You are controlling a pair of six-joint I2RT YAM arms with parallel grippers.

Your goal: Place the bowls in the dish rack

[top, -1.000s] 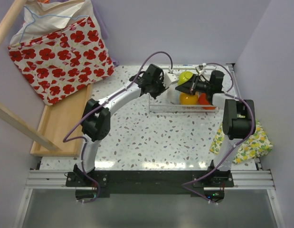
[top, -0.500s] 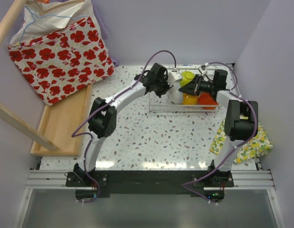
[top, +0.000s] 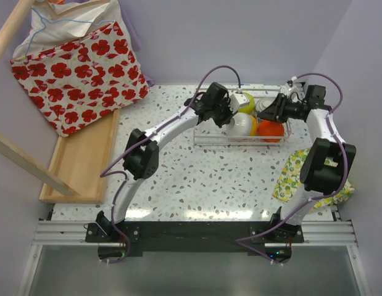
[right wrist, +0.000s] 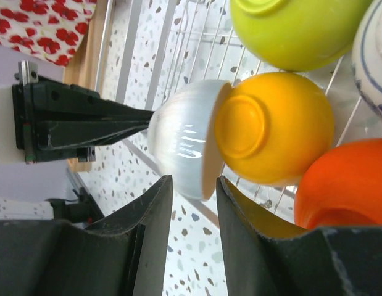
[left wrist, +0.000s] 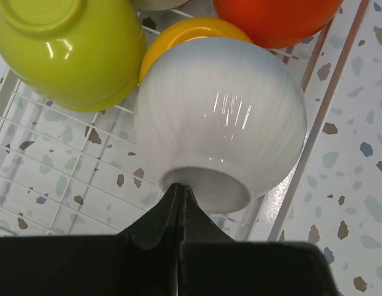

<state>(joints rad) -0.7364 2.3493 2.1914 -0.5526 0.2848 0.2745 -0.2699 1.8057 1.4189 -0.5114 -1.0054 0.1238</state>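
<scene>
The dish rack [top: 228, 142] stands at the table's back right with several bowls in it. A white bowl [top: 242, 125] [left wrist: 221, 117] lies on its side against an orange-yellow bowl [right wrist: 274, 126]. Beside them are a lime green bowl [left wrist: 73, 49], a red-orange bowl [top: 271, 131] and a blue-patterned bowl [right wrist: 373, 68]. My left gripper [left wrist: 178, 186] is shut, its tips touching the white bowl's foot ring. My right gripper [right wrist: 192, 182] is open, its fingers just short of the white bowl's rim [right wrist: 206, 179], holding nothing.
A flat wooden tray [top: 79, 160] lies along the left edge, with a red-flowered bag [top: 79, 68] behind it. A lemon-print cloth [top: 298, 179] lies at the right, beside the right arm. Wooden poles [top: 24, 163] cross the left side.
My right gripper has opened and drawn back to the right. My left gripper, still shut, has moved right, and the white bowl has moved right with it, against the orange-yellow bowl.
</scene>
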